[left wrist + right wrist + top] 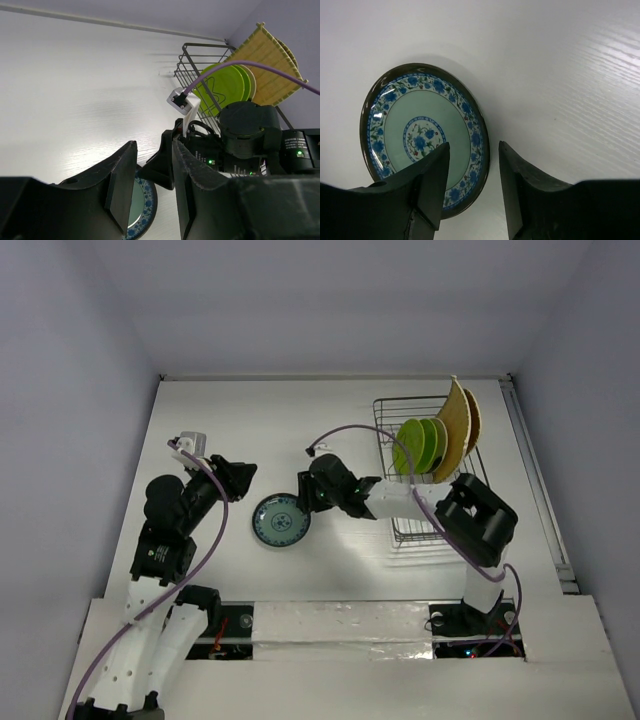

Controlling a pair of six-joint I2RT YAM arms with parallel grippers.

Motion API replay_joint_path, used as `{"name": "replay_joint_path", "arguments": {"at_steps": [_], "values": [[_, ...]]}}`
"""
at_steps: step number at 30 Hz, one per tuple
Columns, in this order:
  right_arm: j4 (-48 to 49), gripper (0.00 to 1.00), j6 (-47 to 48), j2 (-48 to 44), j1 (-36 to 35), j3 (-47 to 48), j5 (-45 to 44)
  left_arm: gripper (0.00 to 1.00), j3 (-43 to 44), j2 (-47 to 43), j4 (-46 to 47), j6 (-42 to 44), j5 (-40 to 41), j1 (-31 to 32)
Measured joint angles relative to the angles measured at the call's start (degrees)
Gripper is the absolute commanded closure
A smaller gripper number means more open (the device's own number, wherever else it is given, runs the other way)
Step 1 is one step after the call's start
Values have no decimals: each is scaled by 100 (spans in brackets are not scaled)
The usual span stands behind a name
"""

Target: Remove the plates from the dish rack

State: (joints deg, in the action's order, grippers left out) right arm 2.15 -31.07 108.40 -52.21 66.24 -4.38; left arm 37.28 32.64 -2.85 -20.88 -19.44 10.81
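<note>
Glossy round floral plate (415,120), thin-wire rack (412,528)

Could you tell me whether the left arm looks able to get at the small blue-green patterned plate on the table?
Probably not cleanly: the right gripper, jaws open, sits over the rim of the small round blue-green patterned plate, directly ahead of the left gripper.
</note>
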Motion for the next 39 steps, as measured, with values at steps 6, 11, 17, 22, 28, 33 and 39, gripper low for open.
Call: {"name": "replay_joint_path", "arguments": {"at_steps": [6, 11, 17, 22, 28, 33, 39], "values": [[-212, 50, 114, -662, -2, -85, -238, 69, 0, 28, 0, 0, 0, 0], [-525, 99, 369, -1775, 76, -105, -802, 73, 0, 57, 0, 0, -2, 0], [-1029, 92, 719, -2804, 1281, -151, -1346, 100, 0, 57, 0, 9, -4, 0], [-1554, 67, 1038, -3108, 2599, -155, -1875, 100, 0, 57, 0, 11, -7, 37], [-2017, 58, 1353, -2850, 3029, -70, -2170, 81, 0, 57, 2, 17, -22, 44], [-2157, 60, 1504, -2396, 3174, 190, -2188, 80, 0, 57, 0, 22, -22, 44], [-2186, 70, 1593, -1875, 3224, 509, -2229, 79, 0, 57, 0, 24, -22, 44]]}}
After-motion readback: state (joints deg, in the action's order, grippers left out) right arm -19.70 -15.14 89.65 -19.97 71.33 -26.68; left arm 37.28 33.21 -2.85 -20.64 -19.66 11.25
